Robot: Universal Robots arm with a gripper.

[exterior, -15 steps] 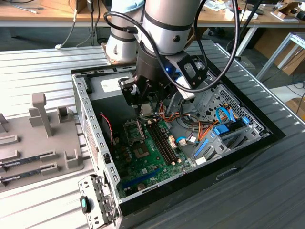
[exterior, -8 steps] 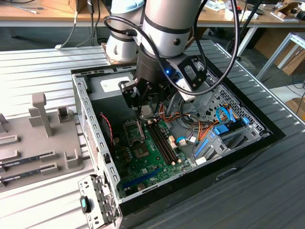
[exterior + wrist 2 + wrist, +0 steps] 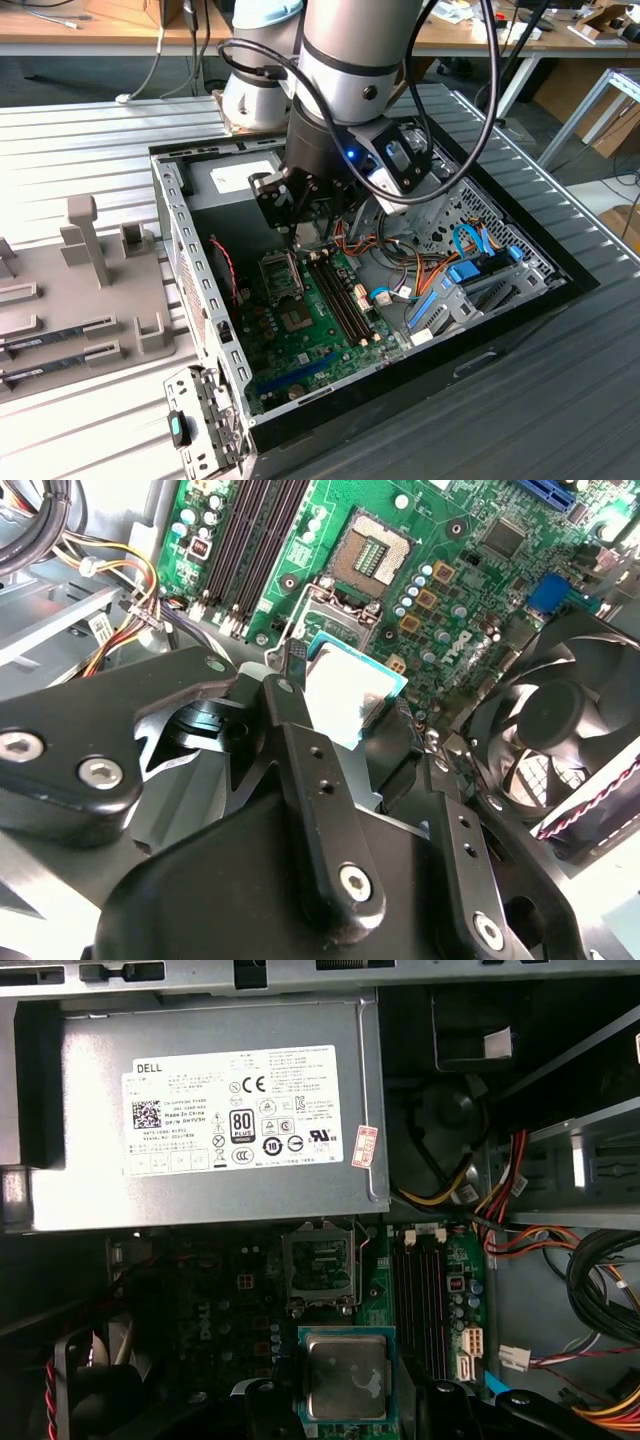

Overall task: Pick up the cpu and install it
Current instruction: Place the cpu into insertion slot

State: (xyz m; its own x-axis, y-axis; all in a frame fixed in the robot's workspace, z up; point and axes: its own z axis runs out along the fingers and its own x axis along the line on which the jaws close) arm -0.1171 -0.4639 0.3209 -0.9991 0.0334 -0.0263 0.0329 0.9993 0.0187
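Two black fingers (image 3: 295, 730) of the gripper (image 3: 345, 705) are clamped on the small square silvery cpu (image 3: 350, 692). We hold it above the green motherboard (image 3: 470, 570), not yet in the open metal-framed socket (image 3: 372, 555) beyond. We think a tilted or turned chip could bend the socket pins.

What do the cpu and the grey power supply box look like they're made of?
The cpu: dull silvery metal lid, smudged, on a thin green board rim, likely fibreglass. The power supply box: matte grey sheet metal, probably steel, judging by its folded edges.
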